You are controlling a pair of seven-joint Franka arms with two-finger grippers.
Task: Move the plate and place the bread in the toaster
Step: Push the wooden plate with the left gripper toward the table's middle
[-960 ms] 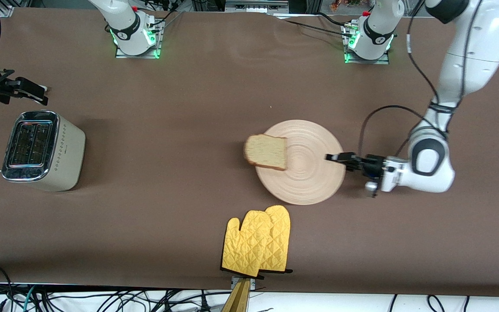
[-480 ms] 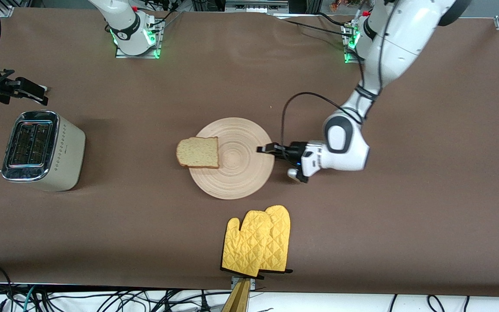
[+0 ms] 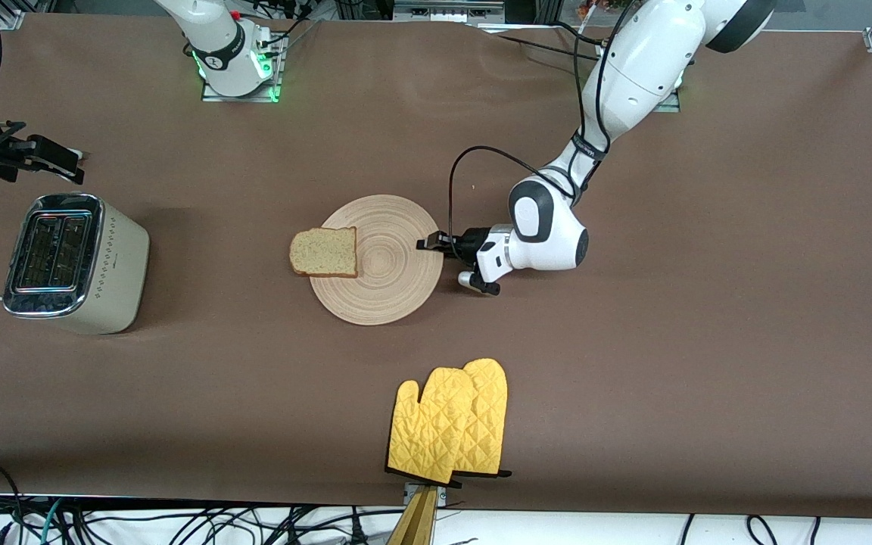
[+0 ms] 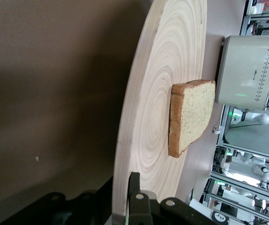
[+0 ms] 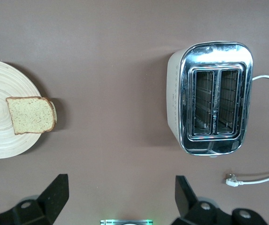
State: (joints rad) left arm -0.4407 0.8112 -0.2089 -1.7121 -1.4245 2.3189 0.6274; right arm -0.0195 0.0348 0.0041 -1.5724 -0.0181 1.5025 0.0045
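At plate (image 3: 398,291) rim, left tool (image 3: 431,244) (clamped).

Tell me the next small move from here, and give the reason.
Probably let go of the round beige wooden plate where it is now. The left hand grips its rim; the tan bread slice overhangs the toaster-side edge, with open table between. The right hand hangs open above.
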